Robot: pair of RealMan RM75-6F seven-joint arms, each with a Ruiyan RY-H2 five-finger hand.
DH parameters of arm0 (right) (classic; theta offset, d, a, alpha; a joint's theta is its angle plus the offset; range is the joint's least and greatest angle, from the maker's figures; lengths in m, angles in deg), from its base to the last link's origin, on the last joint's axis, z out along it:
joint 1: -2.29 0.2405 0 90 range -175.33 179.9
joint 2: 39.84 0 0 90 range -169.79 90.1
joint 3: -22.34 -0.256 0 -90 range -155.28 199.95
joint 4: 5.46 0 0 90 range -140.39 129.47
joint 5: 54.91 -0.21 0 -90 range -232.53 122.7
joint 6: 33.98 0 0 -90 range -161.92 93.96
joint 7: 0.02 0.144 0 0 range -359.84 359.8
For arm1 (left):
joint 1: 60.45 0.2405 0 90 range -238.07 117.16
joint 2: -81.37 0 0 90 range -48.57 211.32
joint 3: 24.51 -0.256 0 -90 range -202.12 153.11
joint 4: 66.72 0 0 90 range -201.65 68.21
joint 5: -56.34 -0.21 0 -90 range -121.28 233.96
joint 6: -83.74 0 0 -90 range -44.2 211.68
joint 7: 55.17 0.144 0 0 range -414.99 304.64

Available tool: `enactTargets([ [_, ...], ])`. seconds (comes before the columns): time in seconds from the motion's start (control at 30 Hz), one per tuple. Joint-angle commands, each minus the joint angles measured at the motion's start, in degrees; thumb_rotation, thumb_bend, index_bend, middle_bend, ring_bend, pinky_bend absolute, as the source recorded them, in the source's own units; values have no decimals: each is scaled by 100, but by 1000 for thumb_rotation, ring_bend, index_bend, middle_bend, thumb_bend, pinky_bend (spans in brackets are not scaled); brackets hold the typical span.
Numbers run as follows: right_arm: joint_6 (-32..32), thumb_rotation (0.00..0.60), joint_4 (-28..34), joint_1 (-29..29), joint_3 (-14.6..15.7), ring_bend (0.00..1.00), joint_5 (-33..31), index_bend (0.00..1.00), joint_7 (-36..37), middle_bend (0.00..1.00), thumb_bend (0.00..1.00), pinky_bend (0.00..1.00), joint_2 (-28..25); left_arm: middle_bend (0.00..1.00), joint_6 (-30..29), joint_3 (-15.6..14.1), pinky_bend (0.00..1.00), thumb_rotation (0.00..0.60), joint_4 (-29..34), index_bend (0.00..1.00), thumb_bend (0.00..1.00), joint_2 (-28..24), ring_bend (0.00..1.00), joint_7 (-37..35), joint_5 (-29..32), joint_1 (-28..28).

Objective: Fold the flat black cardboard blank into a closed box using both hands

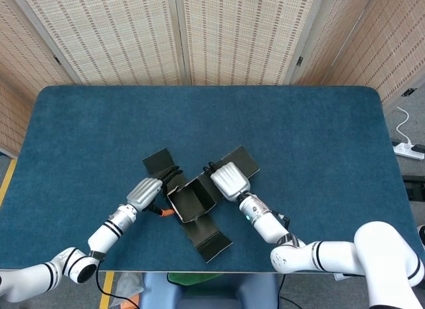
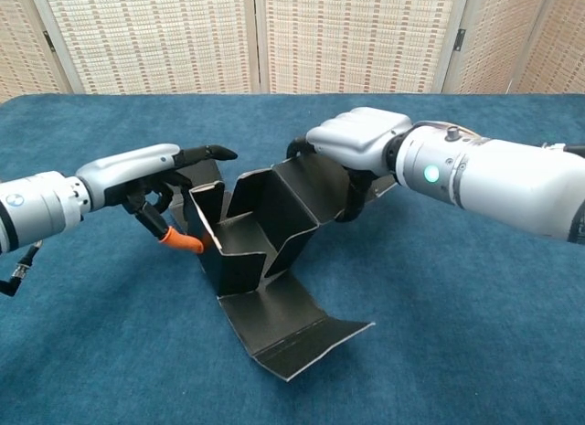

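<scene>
So the black cardboard blank (image 2: 260, 228) is sitting near the front middle of the blue table (image 1: 319, 143), turned at an angle and half folded up. Two side walls are standing, making a little open trough in the middle, one flap lies flat toward the front edge, and two more flaps stick out toward the back. My left hand (image 2: 151, 174) is right up against the left wall, fingers stretched out with the dark fingertips (image 2: 215, 154) over the top edge of that wall. It isn't really gripping anything, just spread and touching. The orange thumb tip (image 2: 179, 243) sits down low against the outside of the wall. My right hand (image 2: 356, 142) is holding the flap that extends from the right wall, fingers and thumb at its two side edges. In the head view both hands bracket the trough from either side.
</scene>
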Motion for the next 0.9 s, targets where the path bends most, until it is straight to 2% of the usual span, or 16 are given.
enactTargets([
  [0.03, 178, 600, -176, 152, 161, 793, 544, 410, -62, 387, 214, 1000, -151, 0, 324, -61, 796, 600, 61, 0, 192, -122, 522, -447, 26, -163],
  [0.2, 409, 600, -449, 236, 282, 793, 1323, 410, 306, 388, 215, 1000, -245, 0, 718, -145, 796, 600, 31, 0, 191, -206, 513, -1343, -70, -352],
  [0.33, 242, 600, -895, 261, 389, 793, 2161, 413, 578, 388, 215, 1000, -166, 0, 1012, -257, 797, 600, -75, 0, 191, -222, 514, -2188, -258, -544],
  [0.47, 139, 600, -1236, 291, 402, 793, 2671, 414, 935, 382, 215, 1000, -54, 0, 1168, -431, 795, 600, -179, 0, 190, -256, 514, -3101, -570, -734],
  [0.73, -33, 600, -1865, 332, 397, 793, 3390, 414, 1787, 360, 215, 1000, 300, 2, 919, -907, 784, 600, -666, 0, 189, -107, 513, -4880, -1168, -985],
  [0.9, -52, 600, -2058, 333, 379, 793, 3582, 386, 2029, 300, 215, 1000, 436, 71, 658, -1115, 784, 600, -944, 58, 193, 12, 535, -5610, -1298, -1014],
])
